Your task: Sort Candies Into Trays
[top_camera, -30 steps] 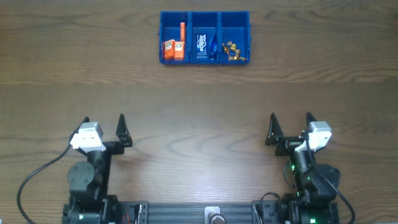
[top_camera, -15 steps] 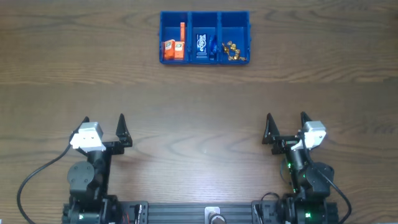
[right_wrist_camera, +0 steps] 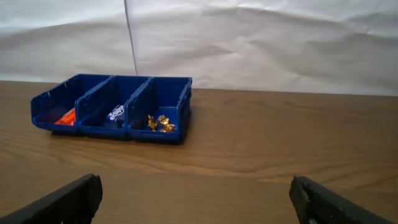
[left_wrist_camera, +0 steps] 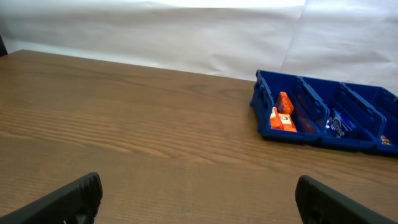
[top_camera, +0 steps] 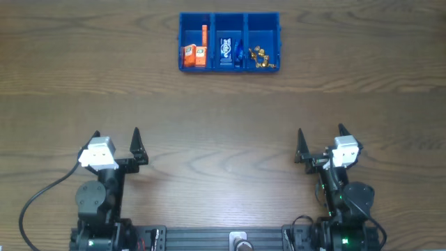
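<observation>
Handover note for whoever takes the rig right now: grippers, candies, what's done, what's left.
Left gripper: open, holding nothing, raised over the table near its base.
Right gripper: open, holding nothing, near its own base.
Tray: blue, three compartments, at the far side of the table, about centred.
Orange candies are in the compartment on the left arm's side, the blue candy is in the middle one, and the gold candies are in the compartment on the right arm's side.
Done: every candy in view lies in the tray, one colour per compartment.
Left: probably nothing; the sort looks finished.
</observation>
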### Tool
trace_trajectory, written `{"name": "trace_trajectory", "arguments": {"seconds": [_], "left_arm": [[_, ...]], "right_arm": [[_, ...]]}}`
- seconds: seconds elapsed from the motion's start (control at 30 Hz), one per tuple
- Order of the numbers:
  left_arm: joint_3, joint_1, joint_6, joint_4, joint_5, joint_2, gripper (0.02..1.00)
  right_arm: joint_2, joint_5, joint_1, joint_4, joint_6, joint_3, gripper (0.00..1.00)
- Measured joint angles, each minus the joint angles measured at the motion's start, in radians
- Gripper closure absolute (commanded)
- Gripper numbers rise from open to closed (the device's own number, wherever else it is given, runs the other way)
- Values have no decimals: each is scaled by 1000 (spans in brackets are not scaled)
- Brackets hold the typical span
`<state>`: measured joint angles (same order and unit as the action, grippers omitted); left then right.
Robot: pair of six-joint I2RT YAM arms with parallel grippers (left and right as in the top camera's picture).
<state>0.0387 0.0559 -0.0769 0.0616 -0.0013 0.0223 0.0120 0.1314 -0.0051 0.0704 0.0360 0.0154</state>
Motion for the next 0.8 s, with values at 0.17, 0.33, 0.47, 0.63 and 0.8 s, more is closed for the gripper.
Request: {"name": "trace_trajectory", "arguments": {"seconds": [0.17, 0.33, 0.47, 0.63, 0.8], "left_arm": [[0, 0, 0, 0, 0, 0, 20], [0, 0, 0, 0, 0, 0, 20], [0, 0, 0, 0, 0, 0, 20], [0, 0, 0, 0, 0, 0, 20], [0, 0, 0, 0, 0, 0, 20]], "right_arm": [[0, 0, 0, 0, -14, 0, 1], [0, 0, 0, 0, -19, 0, 1], [0, 0, 0, 0, -22, 0, 1], [0, 0, 0, 0, -22, 0, 1], [0, 0, 0, 0, -22, 0, 1]]}}
